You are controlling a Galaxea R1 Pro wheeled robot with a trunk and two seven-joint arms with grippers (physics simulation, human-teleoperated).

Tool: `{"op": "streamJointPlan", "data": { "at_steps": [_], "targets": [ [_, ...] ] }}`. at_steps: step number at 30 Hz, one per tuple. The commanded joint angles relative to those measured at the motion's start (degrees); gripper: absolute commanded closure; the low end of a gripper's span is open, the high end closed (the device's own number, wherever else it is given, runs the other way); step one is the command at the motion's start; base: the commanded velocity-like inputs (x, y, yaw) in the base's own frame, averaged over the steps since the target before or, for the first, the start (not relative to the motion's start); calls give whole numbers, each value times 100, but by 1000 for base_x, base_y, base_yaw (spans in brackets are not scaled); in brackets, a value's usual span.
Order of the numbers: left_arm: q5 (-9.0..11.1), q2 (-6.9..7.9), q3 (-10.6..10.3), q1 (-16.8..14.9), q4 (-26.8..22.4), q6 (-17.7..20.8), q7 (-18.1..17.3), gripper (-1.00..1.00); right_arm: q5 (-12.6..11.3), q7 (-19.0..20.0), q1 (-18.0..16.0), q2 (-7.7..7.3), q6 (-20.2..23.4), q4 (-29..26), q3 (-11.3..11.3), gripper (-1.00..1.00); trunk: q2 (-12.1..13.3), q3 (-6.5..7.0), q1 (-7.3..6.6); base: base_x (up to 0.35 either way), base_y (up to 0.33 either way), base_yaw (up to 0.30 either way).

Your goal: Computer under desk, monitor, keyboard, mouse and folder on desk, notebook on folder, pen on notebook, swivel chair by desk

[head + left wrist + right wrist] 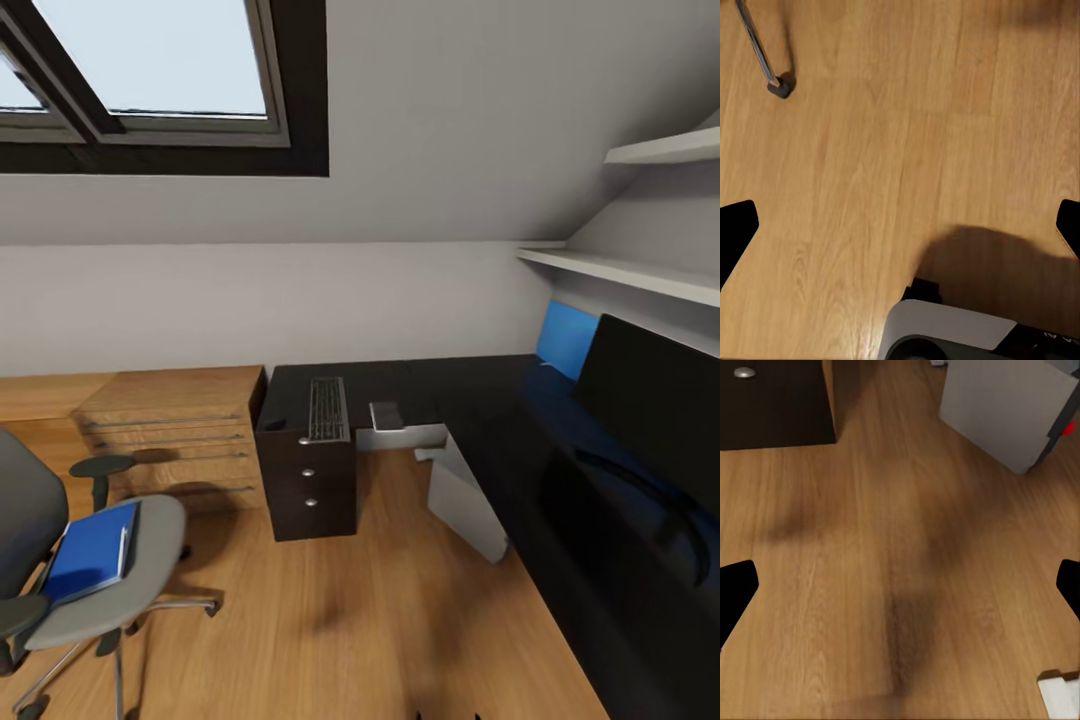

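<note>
Black fingertips of the left gripper [900, 225] are spreading wide over bare wood floor [907, 135], gripping nothing; the right gripper [900, 585] is gaping likewise, empty, near the grey computer [1009, 409]. Farther out, the keyboard [327, 408] is lying on the desk [440, 385], and the blue folder [90, 550] is resting on the swivel chair [140, 590].
</note>
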Motion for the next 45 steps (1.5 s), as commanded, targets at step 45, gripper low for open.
{"op": "streamJointPlan", "data": {
  "at_steps": [45],
  "targets": [
    [29,-28,-87,-4,-4,-19,23,-100,-56,-40,-6,-2,-17,-28,45,-100,-7,-12,5,292,90,64]
  ]
}}
